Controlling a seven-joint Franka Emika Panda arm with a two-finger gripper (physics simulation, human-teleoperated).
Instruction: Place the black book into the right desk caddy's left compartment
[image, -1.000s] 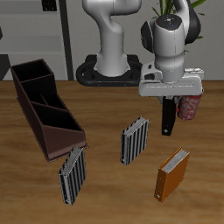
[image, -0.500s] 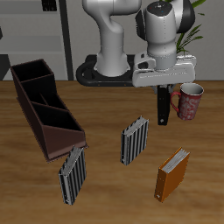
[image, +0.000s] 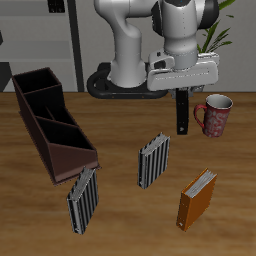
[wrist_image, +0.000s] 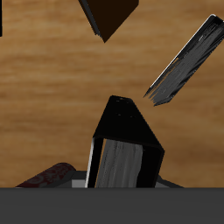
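Fingers (image: 183, 93) clamp the black book (image: 182, 112), lifted at upper right; the caddy (image: 50, 122) at left awaits it.

No legible text, label or number on any object.

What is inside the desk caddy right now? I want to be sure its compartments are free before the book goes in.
The desk caddy shows only dark, bare-looking compartments; nothing sticks out. Its walls hide parts of the compartment floors.
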